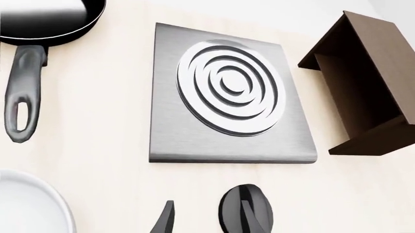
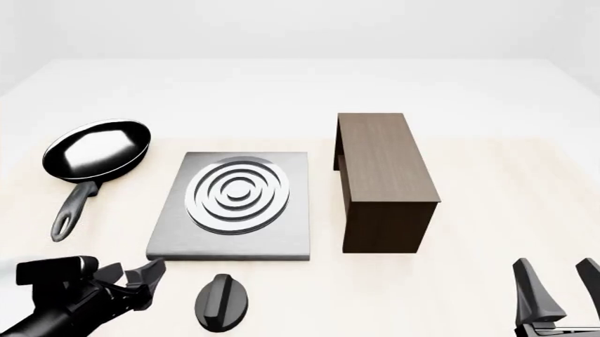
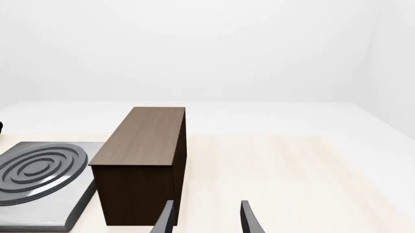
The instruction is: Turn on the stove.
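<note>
The stove (image 2: 235,210) is a flat grey slab with silver rings, lying at the table's middle left. Its round black knob (image 2: 222,302) with a raised bar lies on the table just in front of the slab. My left gripper (image 2: 140,277) is open, low at the front left, a little to the left of the knob. In the left wrist view the stove (image 1: 227,92) fills the middle. There the knob (image 1: 245,209) sits at the open left gripper (image 1: 207,223), by one finger. My right gripper (image 2: 560,284) is open and empty at the front right, far from the stove (image 3: 39,179).
A black frying pan (image 2: 97,151) lies left of the stove, handle toward me. A tall dark brown wooden box (image 2: 384,179) stands right of the stove. It also shows ahead of the right gripper (image 3: 206,218). A white dish (image 1: 32,204) shows in the left wrist view.
</note>
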You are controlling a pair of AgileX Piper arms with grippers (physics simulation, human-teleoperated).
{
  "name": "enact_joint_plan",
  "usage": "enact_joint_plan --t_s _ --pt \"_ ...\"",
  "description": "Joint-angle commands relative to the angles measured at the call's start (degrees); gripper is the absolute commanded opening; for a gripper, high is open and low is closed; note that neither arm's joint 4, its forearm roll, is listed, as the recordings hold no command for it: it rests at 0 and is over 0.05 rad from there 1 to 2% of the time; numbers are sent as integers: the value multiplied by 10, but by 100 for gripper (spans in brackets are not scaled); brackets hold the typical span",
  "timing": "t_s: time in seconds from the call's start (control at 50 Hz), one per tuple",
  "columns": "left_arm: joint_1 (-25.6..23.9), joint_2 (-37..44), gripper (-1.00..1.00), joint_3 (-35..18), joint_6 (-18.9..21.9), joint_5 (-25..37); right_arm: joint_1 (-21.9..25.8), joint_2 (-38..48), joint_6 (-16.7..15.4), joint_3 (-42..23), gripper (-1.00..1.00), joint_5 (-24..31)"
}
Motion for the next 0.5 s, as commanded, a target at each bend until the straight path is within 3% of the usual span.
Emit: enact_joint_plan --t_s 0.02,0.18,0.5 --pt "-7 12 100 25 -19 -20 0 0 0 0 100 0" --pt "-19 57 100 62 -33 -72 0 0 0 0 100 0" --pt "-39 163 100 85 -71 -167 0 0 0 0 100 0"
